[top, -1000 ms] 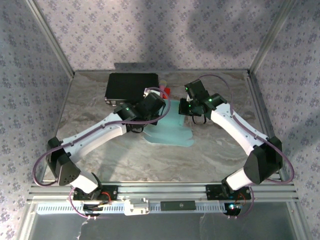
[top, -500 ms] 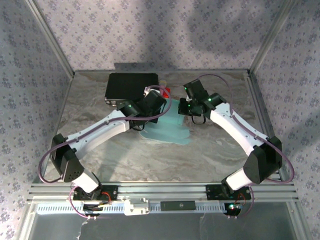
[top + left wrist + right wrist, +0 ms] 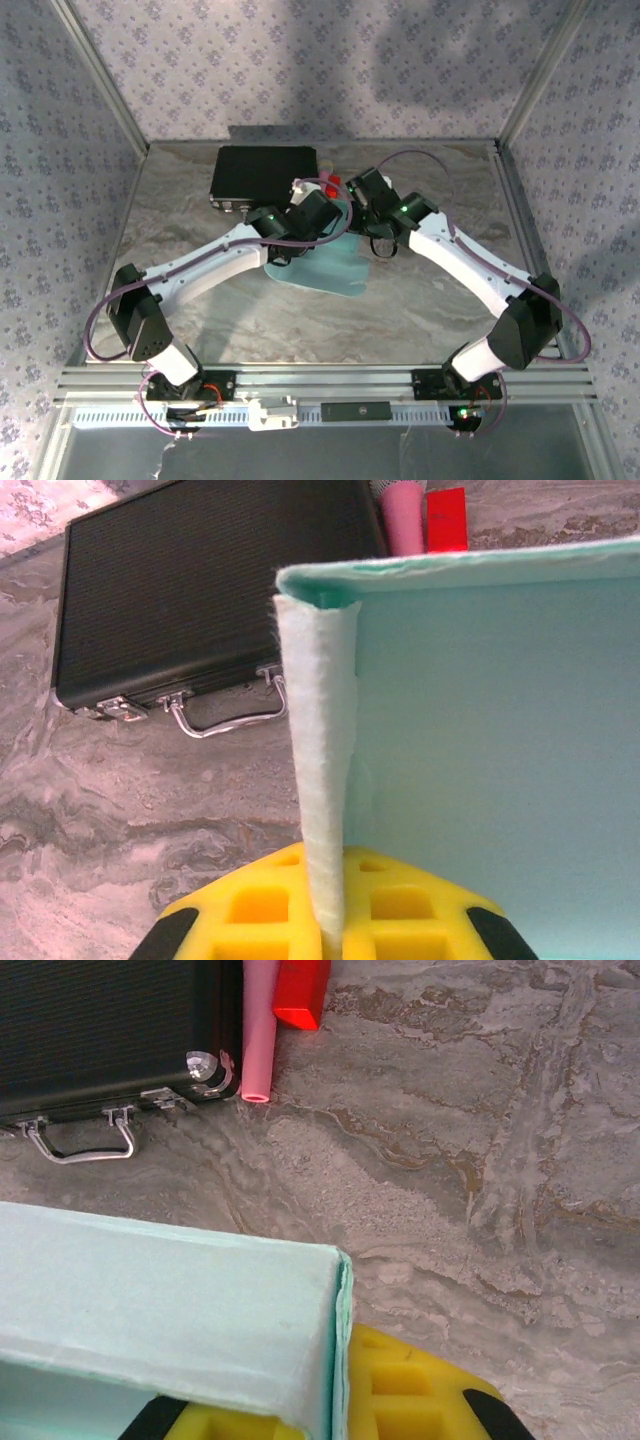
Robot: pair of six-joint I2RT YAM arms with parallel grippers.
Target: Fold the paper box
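Both arms lean in toward the middle of the desk (image 3: 440,310) and meet over the paper box (image 3: 325,268). From the top camera the box is a pale blue-green piece of card. Its lower part spreads out on the marble surface, and its upper part is lifted between the two wrists.

The left end effector (image 3: 325,930) is closed down narrow on the paper box. A thin folded edge of card runs straight down between its yellow fingers (image 3: 250,905), and a big flat panel fills the right side of that wrist view. The right end effector (image 3: 335,1415) is pinched tight too. A corner wall of the box drops in between its yellow pads (image 3: 420,1400).

A black case (image 3: 263,172) with a metal handle and latches lies flat at the far side of the desk, beyond the box. Just beside the case's right edge are a pink tube (image 3: 258,1030) and a small red block (image 3: 303,990), close together on the marble. Can't really tell from these shots how far the fold has got.
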